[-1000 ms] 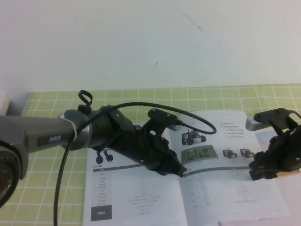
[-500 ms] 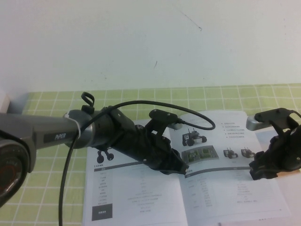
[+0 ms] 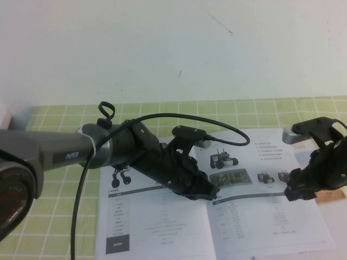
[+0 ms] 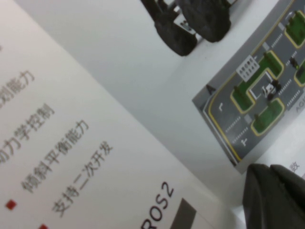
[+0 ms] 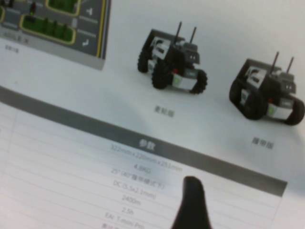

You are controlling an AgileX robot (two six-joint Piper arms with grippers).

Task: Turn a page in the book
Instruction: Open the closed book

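The book [image 3: 157, 227] lies open on a green checked mat. The page [image 3: 255, 216], on the right, shows small black wheeled robots, a green board picture and a table. My left arm reaches across the left sheet. My left gripper [image 3: 212, 193] is shut and rests low by the spine. In the left wrist view it [image 4: 274, 195] is next to the green board picture [image 4: 257, 100]. My right gripper [image 3: 294, 194] is over the page's outer edge. In the right wrist view it [image 5: 193, 202] shows dark over the spec table, below two robot pictures [image 5: 174, 62].
The green checked mat [image 3: 54, 179] covers the table up to a white wall [image 3: 162, 49]. The left arm's black cable [image 3: 76, 206] hangs over the mat. A tan patch [image 3: 332, 195] shows just right of the right gripper.
My right gripper has risen a little and shifted slightly away from me at the page's edge. My left gripper has sunk a little by the spine.
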